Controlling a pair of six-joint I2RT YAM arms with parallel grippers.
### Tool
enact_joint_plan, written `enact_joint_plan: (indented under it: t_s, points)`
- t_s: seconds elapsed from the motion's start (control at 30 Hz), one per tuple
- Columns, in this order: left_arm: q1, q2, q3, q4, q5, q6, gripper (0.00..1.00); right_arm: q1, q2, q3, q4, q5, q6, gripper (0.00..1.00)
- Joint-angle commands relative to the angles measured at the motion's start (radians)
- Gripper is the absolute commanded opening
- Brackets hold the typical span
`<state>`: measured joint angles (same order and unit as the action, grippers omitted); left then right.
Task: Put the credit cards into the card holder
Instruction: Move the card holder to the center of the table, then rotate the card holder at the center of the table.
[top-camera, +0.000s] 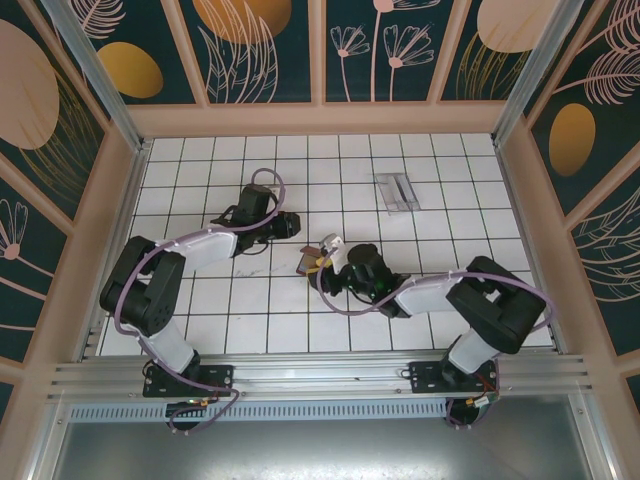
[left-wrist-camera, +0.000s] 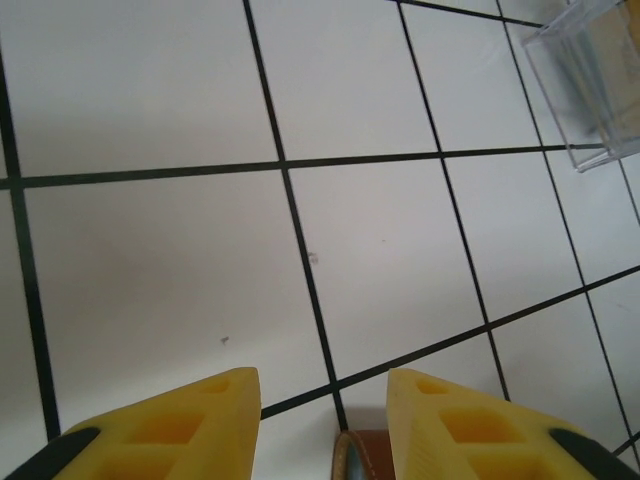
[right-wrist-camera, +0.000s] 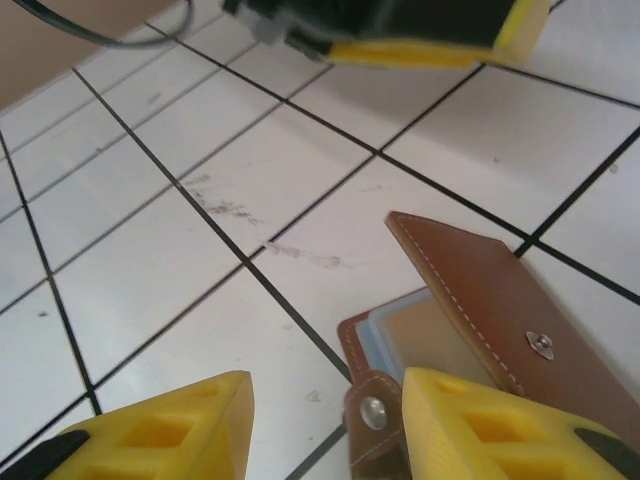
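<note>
Credit cards (right-wrist-camera: 425, 340) lie inside the open card holder (right-wrist-camera: 500, 300): nearly complete. Right gripper (right-wrist-camera: 325, 400) closing over it; left gripper (left-wrist-camera: 323, 400) indeterminate.

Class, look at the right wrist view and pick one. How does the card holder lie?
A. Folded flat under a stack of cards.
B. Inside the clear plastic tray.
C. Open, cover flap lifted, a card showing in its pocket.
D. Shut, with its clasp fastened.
C: the card holder rests on the tiled table with its cover flap raised and snap undone, and a pale card edged in blue shows in its pocket.
</note>
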<state>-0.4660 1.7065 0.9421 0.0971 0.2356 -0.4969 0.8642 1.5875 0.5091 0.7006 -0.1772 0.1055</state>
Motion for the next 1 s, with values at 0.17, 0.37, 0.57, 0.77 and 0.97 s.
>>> enact_joint_plan:
  t_s: [0.17,0.37,0.57,0.77,0.97]
  points:
    - [-0.005,0.085,0.010,0.132,0.122,0.024,0.33,-0.024,0.109,0.109,-0.074,-0.183,0.017,0.26]
    - [-0.034,0.115,0.006,0.154,0.149,0.064,0.31,-0.028,0.045,0.066,-0.109,-0.221,-0.001,0.00]
    - [-0.083,0.147,0.000,0.145,0.134,0.117,0.30,-0.059,-0.058,0.014,-0.132,-0.214,-0.047,0.00]
    - [-0.108,0.156,-0.064,0.145,0.093,0.105,0.25,-0.039,-0.184,-0.052,-0.132,-0.037,0.081,0.25]
    - [-0.109,0.102,-0.227,0.261,0.123,-0.031,0.22,0.022,-0.453,-0.133,-0.258,0.368,0.557,0.43]
